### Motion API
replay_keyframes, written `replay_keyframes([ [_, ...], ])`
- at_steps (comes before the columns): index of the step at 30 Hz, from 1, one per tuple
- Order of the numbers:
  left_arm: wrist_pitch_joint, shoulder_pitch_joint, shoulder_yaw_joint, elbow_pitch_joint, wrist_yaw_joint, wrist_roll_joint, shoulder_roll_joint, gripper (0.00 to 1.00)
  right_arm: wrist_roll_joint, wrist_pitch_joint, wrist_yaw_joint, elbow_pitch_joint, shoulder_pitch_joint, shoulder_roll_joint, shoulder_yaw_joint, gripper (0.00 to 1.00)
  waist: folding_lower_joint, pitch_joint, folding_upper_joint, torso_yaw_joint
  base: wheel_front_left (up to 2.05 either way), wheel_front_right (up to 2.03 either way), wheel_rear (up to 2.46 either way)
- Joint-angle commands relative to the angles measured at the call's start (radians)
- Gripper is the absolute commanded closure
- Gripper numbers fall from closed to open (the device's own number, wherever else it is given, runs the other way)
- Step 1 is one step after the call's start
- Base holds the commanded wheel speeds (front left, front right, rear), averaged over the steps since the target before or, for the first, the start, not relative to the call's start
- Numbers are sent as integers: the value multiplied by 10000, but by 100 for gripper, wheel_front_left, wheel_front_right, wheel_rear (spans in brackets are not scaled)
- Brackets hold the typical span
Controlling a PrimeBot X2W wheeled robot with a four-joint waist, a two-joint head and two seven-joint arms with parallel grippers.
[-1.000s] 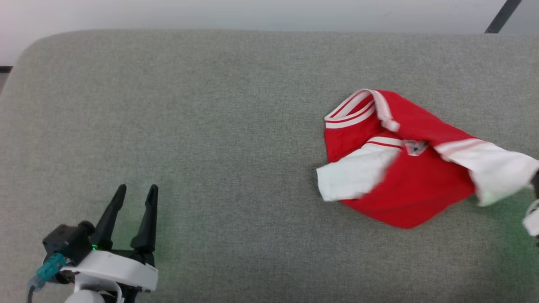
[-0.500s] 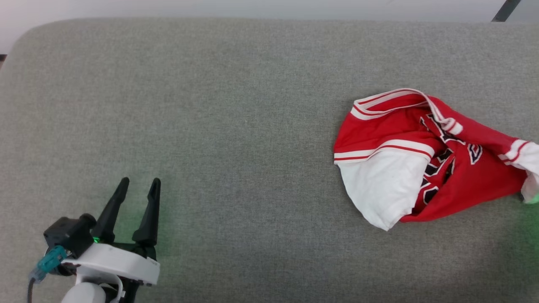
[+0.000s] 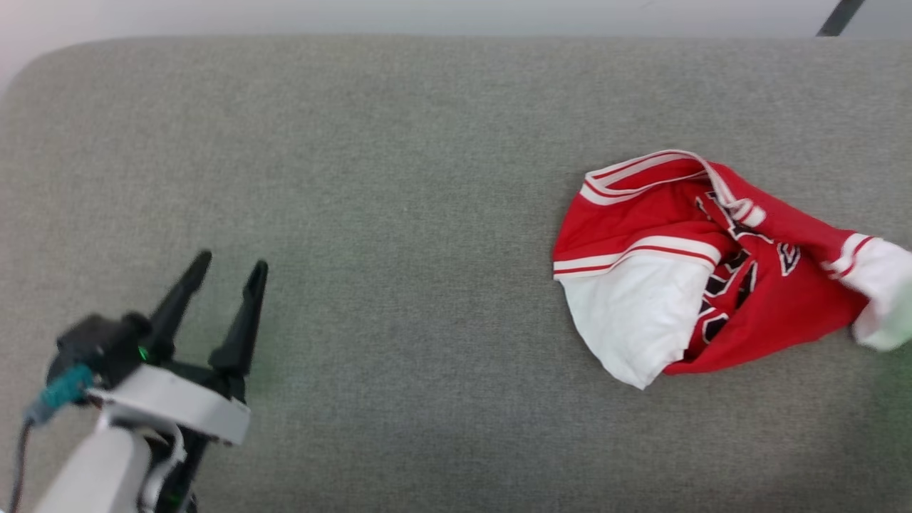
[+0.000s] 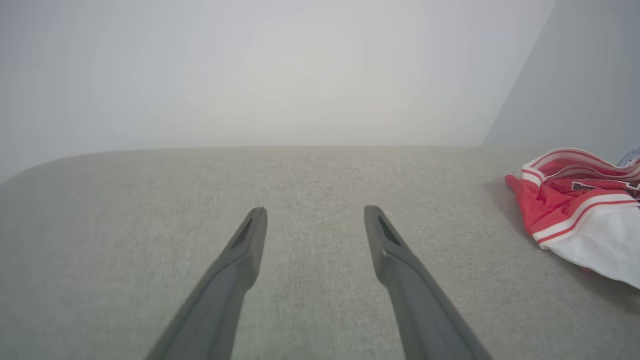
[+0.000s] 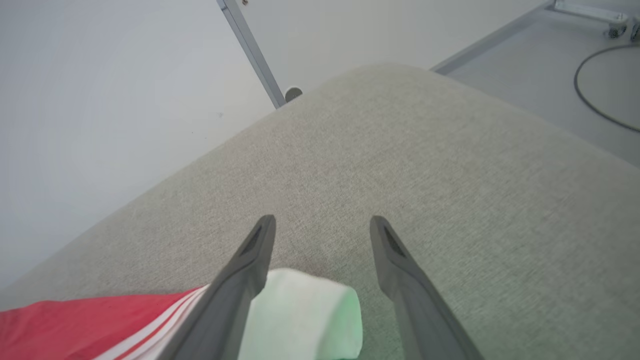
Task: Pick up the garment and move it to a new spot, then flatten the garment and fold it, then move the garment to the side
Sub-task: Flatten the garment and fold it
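The garment (image 3: 712, 267), a red T-shirt with white sleeves and striped trim, lies crumpled on the right of the grey padded surface (image 3: 399, 199), part of its black print showing. My left gripper (image 3: 224, 271) stands open at the lower left, far from the shirt, nothing between its fingers. In the left wrist view that gripper (image 4: 315, 220) points along the surface, the garment (image 4: 575, 210) off at the right edge. In the right wrist view my right gripper (image 5: 322, 230) is open; a white sleeve end of the garment (image 5: 305, 315) lies loose below and between its fingers.
The grey surface ends in a rounded far edge against a pale wall (image 3: 427, 14). A slanted metal bar (image 5: 250, 50) stands beyond the surface's corner, and bare floor with a cable (image 5: 590, 85) lies past its right side.
The right gripper opened and let go of the white sleeve. The garment settled onto the surface with its print side now showing. The left gripper moved a little forward.
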Motion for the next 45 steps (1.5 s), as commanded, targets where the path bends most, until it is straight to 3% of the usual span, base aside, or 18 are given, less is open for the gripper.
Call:
replay_keyframes([
  [1,4,-267,-154,-60,-25,-73,233,0,148,-130,0,-239,266,-104,194,0,0,-131,-1,-135,0,0,0],
  [4,269,-910,-850,-210,-25,-351,982,0,656,-379,0,-1027,835,-187,834,0,0,-299,-1,-337,0,0,0],
  [7,1290,-1682,-1813,-599,-25,-940,1670,0,1292,-594,-4,-2108,1628,-257,1614,0,0,-457,-1,-564,0,0,0],
  [11,3557,-2839,-3223,-1169,-26,-2046,2498,0,1588,-840,-1,-3648,2599,-197,2790,0,0,-605,-1,-957,0,0,0],
  [15,6135,-4129,-4580,-1709,-21,-3497,2850,0,1360,-753,-1,-4873,3484,-56,3958,0,0,-605,-1,-1320,0,0,0],
  [21,8753,-5709,-6032,-1752,-13,-5245,2425,0,939,-705,-1,-5531,4190,79,5502,0,0,-364,-1,-1783,0,0,0],
  [28,9837,-6506,-7077,-1546,-13,-6321,1470,0,707,-920,-1,-5602,4396,169,6407,0,0,-77,-1,-2309,0,0,0],
  [45,9476,-7132,-8251,-541,-13,-6266,503,0,811,-1301,-1,-5469,4135,279,7029,0,0,420,-1,-3114,0,0,0],
])
